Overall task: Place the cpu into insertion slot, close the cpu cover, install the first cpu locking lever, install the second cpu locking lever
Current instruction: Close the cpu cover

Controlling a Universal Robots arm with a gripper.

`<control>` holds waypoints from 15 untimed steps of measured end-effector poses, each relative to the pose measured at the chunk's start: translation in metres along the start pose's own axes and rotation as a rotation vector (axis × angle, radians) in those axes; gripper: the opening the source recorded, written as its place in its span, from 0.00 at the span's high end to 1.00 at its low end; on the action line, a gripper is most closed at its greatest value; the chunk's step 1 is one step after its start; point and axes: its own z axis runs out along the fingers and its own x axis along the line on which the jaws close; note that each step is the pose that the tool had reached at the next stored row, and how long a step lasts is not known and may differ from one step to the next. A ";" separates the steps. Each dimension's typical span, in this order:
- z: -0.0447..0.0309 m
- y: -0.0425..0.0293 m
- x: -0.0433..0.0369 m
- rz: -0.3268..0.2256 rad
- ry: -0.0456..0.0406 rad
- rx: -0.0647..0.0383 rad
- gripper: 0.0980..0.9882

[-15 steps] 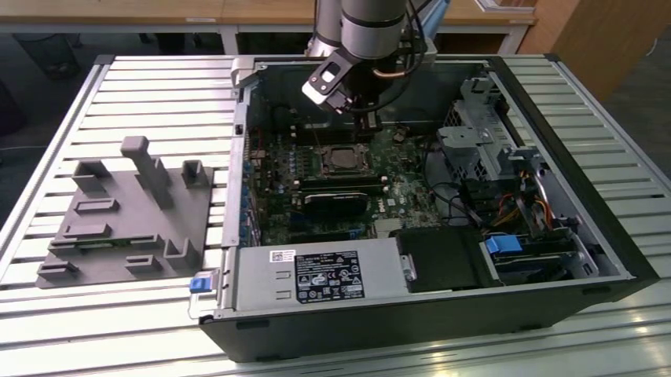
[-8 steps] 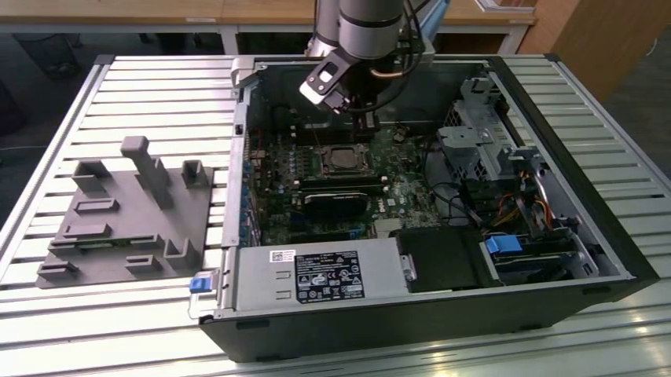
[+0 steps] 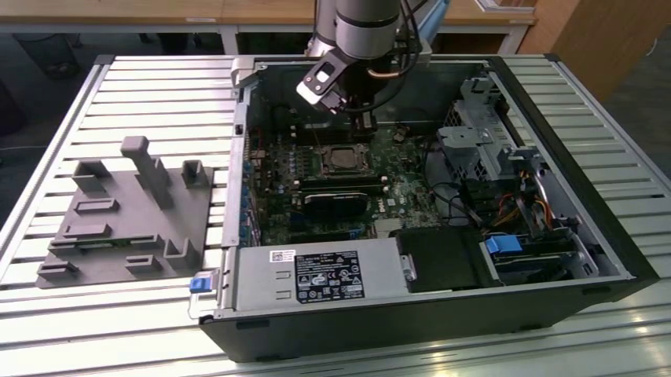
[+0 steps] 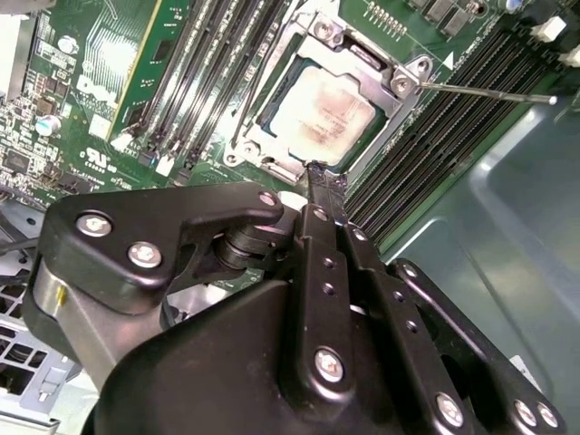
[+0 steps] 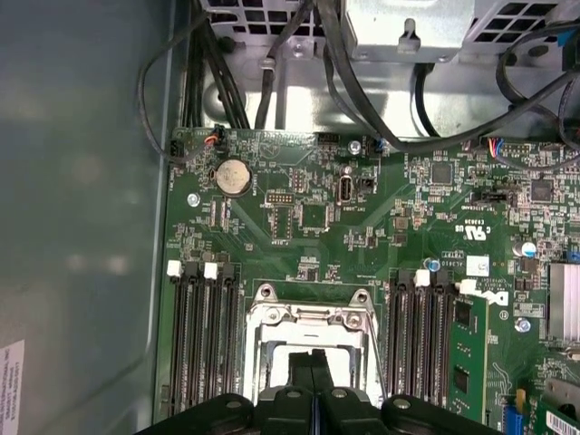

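One end effector (image 3: 364, 119), exterior view: hangs from the arm inside the open computer case (image 3: 419, 334), just above the insertion slot (image 3: 344, 159) on the green motherboard (image 3: 409, 192). The case stands on a slatted tabletop (image 3: 157, 78), with a grey fixture (image 3: 126, 220) well apart at the exterior view's left.

Second wrist view: end effector (image 4: 324, 181) narrow, fingers pressed together with nothing between them, tips at the socket's edge. The cpu (image 4: 322, 113) sits in the slot, pale face up. The cpu cover (image 4: 358, 54) lies flat around it. One thin locking lever (image 4: 489, 94) juts from the frame's corner across the memory slots (image 4: 435, 127).

First wrist view: end effector (image 5: 317, 362) closed over the insertion slot (image 5: 308, 317), memory slots on both sides. One coin cell (image 5: 234, 177) farther along the board.
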 end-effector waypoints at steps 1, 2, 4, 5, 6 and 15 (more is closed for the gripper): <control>0.0000 -0.0007 0.0000 0.000 0.0000 0.000 0.97; -0.0001 -0.0015 0.0000 0.000 0.0000 0.000 0.97; -0.0002 -0.0036 0.0001 0.000 0.0000 0.000 0.97; -0.0002 -0.0043 0.0001 0.000 0.0000 0.000 0.97; -0.0003 -0.0052 0.0001 0.000 0.0000 0.000 0.97; -0.0005 -0.0120 0.0003 0.000 -0.0001 0.000 0.97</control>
